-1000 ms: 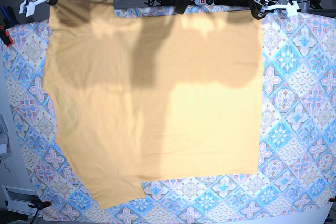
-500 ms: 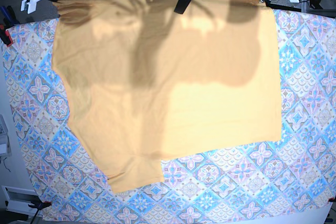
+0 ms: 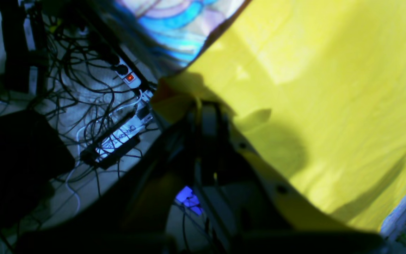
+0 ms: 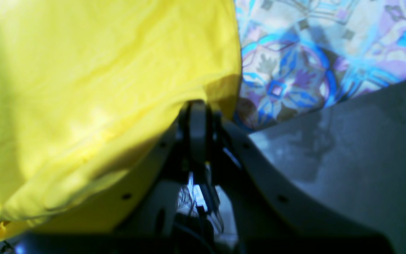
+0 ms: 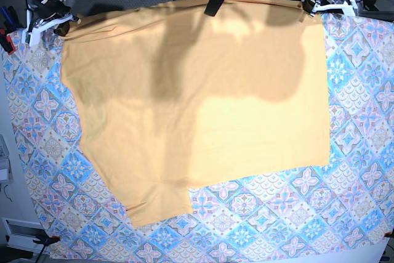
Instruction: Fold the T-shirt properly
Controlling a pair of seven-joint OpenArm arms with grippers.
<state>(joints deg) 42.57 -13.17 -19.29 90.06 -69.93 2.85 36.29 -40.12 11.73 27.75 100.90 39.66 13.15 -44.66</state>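
At the far left of the base view sits my right pincer (image 5: 54, 24), at the top corner of the patterned tablecloth (image 5: 43, 146). Its jaws are pressed together on a corner of the T-shirt (image 5: 197, 121); from the right wrist view I see the yellow cloth (image 4: 83, 88) gathered right at the tips of that pincer (image 4: 197, 106), with the blue-and-pink tablecloth (image 4: 312, 46) just beside it and a grey floor (image 4: 347, 158) below.

Moving right, the T-shirt lies spread flat over the middle of the tablecloth, its plain pale orange side up. Its upper edge runs along the far side of the table between my two pincers. A sleeve juts out at the lower left, reaching towards the near edge of the tablecloth. Broad shadows fall across the upper half of the cloth. The right-hand edge runs straight down, with bare tablecloth beyond it and along the near side.

At the top right my left pincer (image 5: 311, 5) is clamped on the other upper corner of the shirt. In the left wrist view the cloth (image 3: 312, 88) bunches at the closed tips (image 3: 204, 106), one edge draped over the finger on the right. Off the table's edge there I see a tangle of dark cables (image 3: 83, 70) and a power strip (image 3: 116, 139) on the floor, with a second strip (image 3: 127, 72) showing a red light.
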